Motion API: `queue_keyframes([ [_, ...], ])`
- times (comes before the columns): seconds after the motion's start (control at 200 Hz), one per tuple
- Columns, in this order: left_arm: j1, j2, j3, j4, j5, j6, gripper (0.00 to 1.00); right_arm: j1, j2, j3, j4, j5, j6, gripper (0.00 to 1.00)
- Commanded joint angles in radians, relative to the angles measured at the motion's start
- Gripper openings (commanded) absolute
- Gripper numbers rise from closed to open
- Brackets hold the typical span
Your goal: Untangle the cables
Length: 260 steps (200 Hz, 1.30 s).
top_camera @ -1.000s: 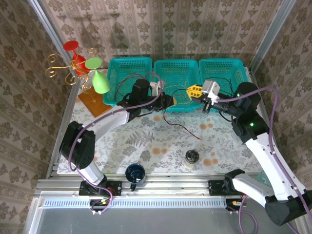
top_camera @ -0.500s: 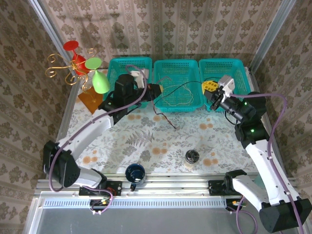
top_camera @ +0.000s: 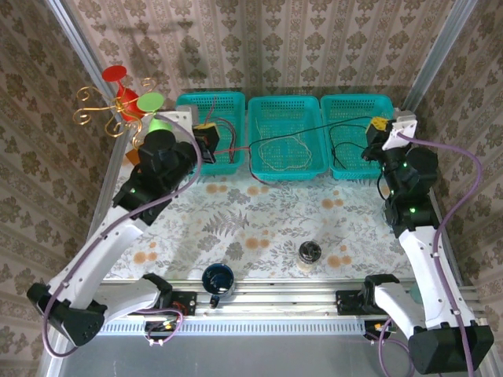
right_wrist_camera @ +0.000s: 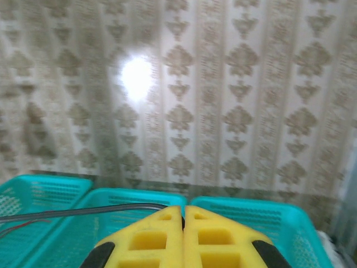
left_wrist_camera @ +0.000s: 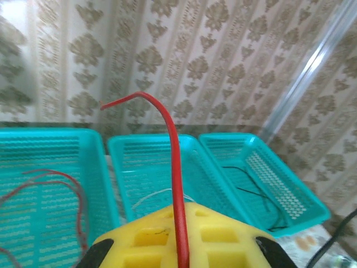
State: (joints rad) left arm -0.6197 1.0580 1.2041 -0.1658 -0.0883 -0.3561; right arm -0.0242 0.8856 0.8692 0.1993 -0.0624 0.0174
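We judge the cables to be light, limp and thin: they sag, loop and spring back, they offer little resistance until a snag tightens, and a hard pull could cinch a knot or drag a basket, so we would take hold close to a free end and draw slowly along the run. The left gripper (left_wrist_camera: 179,215) is closed, its yellow fingers pinching a red cable (left_wrist_camera: 174,162) whose stub arcs up and over past the pads. It holds this above the left basket (top_camera: 208,96) at the far edge of the tabletop (top_camera: 236,220). The right gripper (right_wrist_camera: 183,223) is likewise clamped, with a black cable (right_wrist_camera: 83,211) leaving its fingers to the left. From above, that line runs taut from over the right basket (top_camera: 357,98) across the middle basket (top_camera: 283,99) towards the red one. Counting, we find three teal baskets in a row along the far edge, two grippers, one mug (top_camera: 218,279) and one small jar (top_camera: 310,253) near the near edge. Of cables we count one red and one black in the fingers, a pale one (left_wrist_camera: 159,191) lying in the middle basket, a black loop (left_wrist_camera: 245,191) in the right basket and red loops (left_wrist_camera: 61,176) in the left. We cannot tell whether those loops are separate wires or tails of the held ones
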Motion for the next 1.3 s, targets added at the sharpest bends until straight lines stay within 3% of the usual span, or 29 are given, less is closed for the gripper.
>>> queue_keyframes([
  [0.0, 0.024, -0.082, 0.005, -0.066, -0.140, 0.128, 0.00, -0.067, 0.002, -0.027, 0.014, 0.143, 0.066, 0.00],
  [0.275, 0.034, -0.222, 0.016, -0.120, -0.289, 0.227, 0.00, -0.160, 0.049, -0.038, -0.010, 0.183, 0.124, 0.00],
  [0.49, 0.034, -0.328, -0.027, -0.059, -0.417, 0.262, 0.00, -0.197, 0.095, -0.027, -0.038, 0.217, 0.139, 0.00],
  [0.76, 0.034, -0.381, -0.059, -0.051, -0.485, 0.317, 0.00, -0.209, 0.166, 0.021, -0.118, 0.352, 0.177, 0.00],
  [1.295, 0.043, -0.564, -0.106, -0.116, -0.862, 0.590, 0.00, -0.221, 0.196, 0.013, -0.115, 0.436, 0.174, 0.00],
])
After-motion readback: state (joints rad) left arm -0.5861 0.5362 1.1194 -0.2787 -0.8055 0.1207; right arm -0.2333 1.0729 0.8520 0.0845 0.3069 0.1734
